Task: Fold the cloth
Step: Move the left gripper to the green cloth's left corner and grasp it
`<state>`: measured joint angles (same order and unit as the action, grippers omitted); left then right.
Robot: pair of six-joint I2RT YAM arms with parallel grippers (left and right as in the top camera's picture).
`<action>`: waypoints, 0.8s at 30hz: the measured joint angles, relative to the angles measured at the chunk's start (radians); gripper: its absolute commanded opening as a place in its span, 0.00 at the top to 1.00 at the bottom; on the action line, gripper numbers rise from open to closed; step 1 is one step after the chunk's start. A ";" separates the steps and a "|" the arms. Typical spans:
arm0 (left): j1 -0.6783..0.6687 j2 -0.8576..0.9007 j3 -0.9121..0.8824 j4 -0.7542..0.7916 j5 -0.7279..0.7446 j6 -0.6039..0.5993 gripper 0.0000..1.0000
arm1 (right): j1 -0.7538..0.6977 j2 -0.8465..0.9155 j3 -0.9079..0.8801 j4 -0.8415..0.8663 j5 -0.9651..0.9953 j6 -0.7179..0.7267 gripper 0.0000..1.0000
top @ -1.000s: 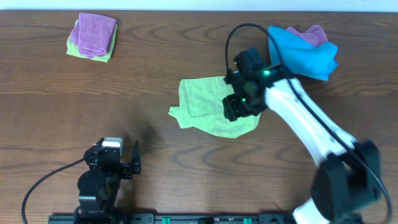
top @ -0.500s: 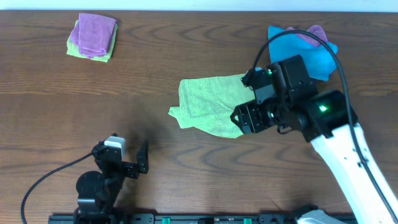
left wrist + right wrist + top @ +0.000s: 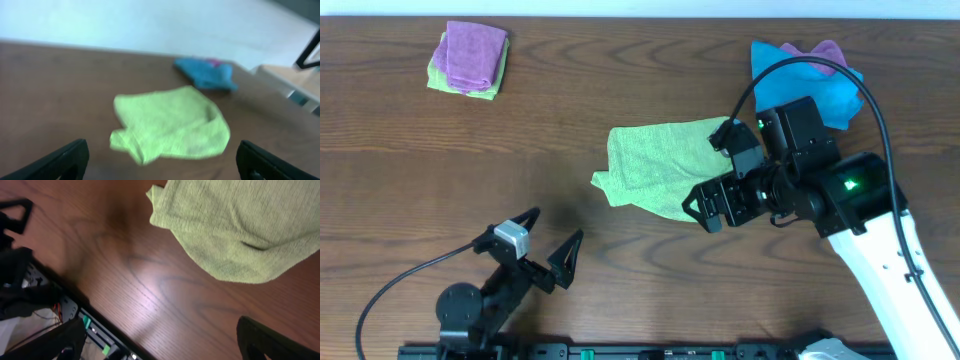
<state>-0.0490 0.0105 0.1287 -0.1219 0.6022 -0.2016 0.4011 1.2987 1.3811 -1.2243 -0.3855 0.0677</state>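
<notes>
The green cloth (image 3: 650, 170) lies rumpled in the middle of the bench (image 3: 470, 150). The right tool (image 3: 703, 212), at its 4 o'clock, is spread apart. So is the left tool (image 3: 548, 235), at 7 o'clock.

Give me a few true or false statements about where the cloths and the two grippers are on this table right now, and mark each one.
1. The green cloth lies on the table with neither gripper holding it. True.
2. The left gripper is shut on that cloth. False: its jaws stand open, apart from the cloth.
3. The right gripper has open jaws. True.
4. The blue cloth lies on top of the green cloth. False: it lies apart, near the far right edge.
5. A purple cloth sits near the far left corner. True.
</notes>
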 measured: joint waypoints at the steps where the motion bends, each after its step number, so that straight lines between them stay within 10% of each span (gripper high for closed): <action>1: 0.000 0.000 0.000 0.026 0.001 -0.004 0.13 | 0.000 0.000 0.000 -0.006 0.002 -0.001 0.02; 3: 0.000 0.000 -0.001 0.071 0.001 -0.019 0.28 | 0.000 0.000 0.000 -0.016 0.005 -0.002 0.01; 14: 0.000 0.056 -0.003 0.218 -0.053 -0.115 0.22 | -0.027 0.000 0.000 -0.002 0.098 0.012 0.01; 24: 0.000 0.670 0.074 0.508 0.021 -0.195 0.20 | -0.171 0.000 0.004 0.063 0.134 0.020 0.01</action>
<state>-0.0490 0.6804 0.2024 0.3859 0.6235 -0.3962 0.2306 1.2984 1.3849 -1.1614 -0.2512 0.0879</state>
